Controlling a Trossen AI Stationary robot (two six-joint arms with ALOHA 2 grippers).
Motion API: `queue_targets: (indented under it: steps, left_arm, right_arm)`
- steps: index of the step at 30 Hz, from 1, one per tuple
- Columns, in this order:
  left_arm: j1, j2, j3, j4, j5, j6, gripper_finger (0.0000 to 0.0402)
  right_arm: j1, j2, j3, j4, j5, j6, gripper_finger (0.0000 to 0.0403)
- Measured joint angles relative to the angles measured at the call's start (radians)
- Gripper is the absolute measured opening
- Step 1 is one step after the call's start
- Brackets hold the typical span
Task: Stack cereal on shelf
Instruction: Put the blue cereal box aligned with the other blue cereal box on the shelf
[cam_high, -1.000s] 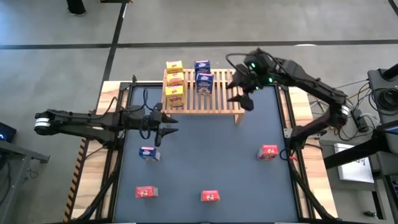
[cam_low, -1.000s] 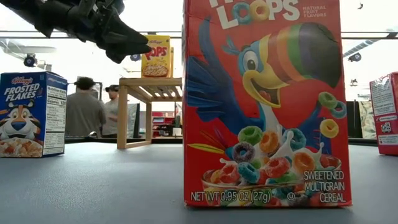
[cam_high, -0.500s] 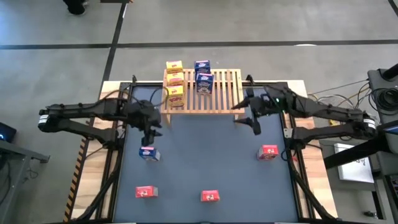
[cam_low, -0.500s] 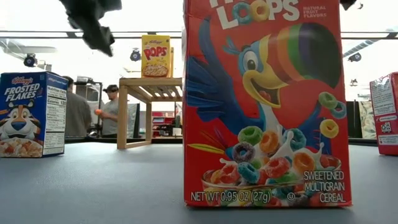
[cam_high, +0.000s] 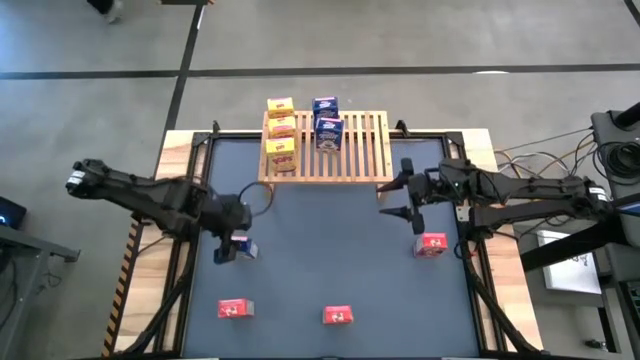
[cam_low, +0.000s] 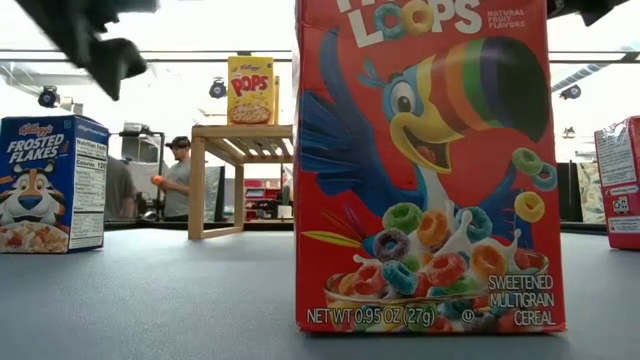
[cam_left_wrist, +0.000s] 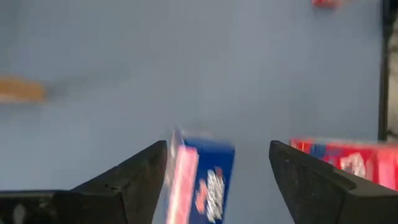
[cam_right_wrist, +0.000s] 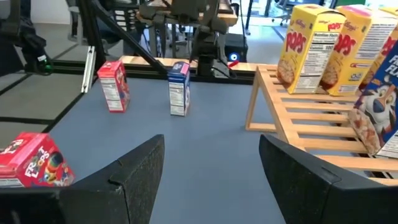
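Two red cereal boxes sit at the bottom of the high view, on the near part of the dark table (cam_high: 330, 250). One red box (cam_high: 236, 309) is at the lower left. The other red box (cam_high: 338, 316) is at the bottom middle, and in the low view it fills the middle of the frame.

A bit higher, left of the middle, stands a blue box (cam_high: 240, 247). The left pincer (cam_high: 228, 248) is right over it. In the left wrist view its two dark fingers (cam_left_wrist: 134, 180) are spread wide apart, with the blue box between them. The fingers do not pinch the box.

On the right side a third red box (cam_high: 432, 244) stands near the table's edge. The right pincer (cam_high: 412, 201) hangs just above and to the left of it. Its fingers are spread too and hold nothing.

At the top middle of the high view is the wooden shelf (cam_high: 360, 150). Three yellow boxes (cam_high: 281, 132) stand in a row on its left part. Two blue boxes (cam_high: 327, 122) stand next to them, nearer the middle. The right part of the slats is bare.

Far behind the table, in the low view, a person (cam_low: 178, 180) stands in the room.
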Motion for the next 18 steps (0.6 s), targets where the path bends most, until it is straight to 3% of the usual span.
queue_targets:
  steps: [8,18]
  left_arm:
    - [-0.168,-0.051,-0.099,-0.023,-0.119,-0.178,0.0257]
    - [-0.211,-0.102,-0.218,-0.022,-0.145,-0.276,0.0256]
  right_arm:
    - [0.019,0.033,-0.001,0.081,0.005,-0.009,0.0251]
    - [0.019,0.09,-0.001,0.149,0.03,-0.019,0.0251]
